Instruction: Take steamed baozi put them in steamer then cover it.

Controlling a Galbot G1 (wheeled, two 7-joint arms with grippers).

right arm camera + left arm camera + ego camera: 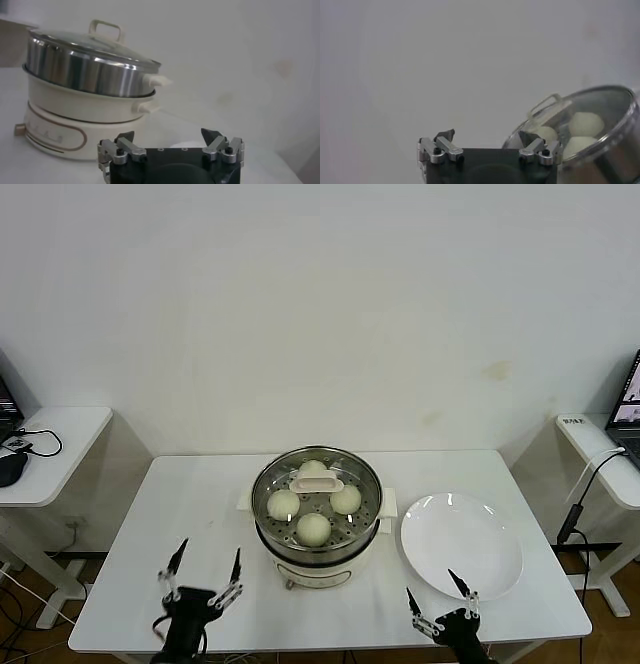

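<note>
While both claws hang wide open and empty at table [200, 484] front edge, left gripper [205, 576], right gripper [437, 596], white plate [461, 544] near right edge, cover [316, 481] on steamer [316, 544], steamed baozi [314, 527] inside, one half hidden by handle.

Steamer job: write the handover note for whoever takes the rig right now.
Left gripper: open, empty, near the table's front edge, left of the steamer.
Right gripper: open, empty, at the front edge by the white plate.
Four baozi sit on the steamer's tray, mid-table.
Cover is on the steamer, handle up.
Plate is bare.
Done: buns loaded, cover on.
Left: nothing visible; both arms are clear.
</note>
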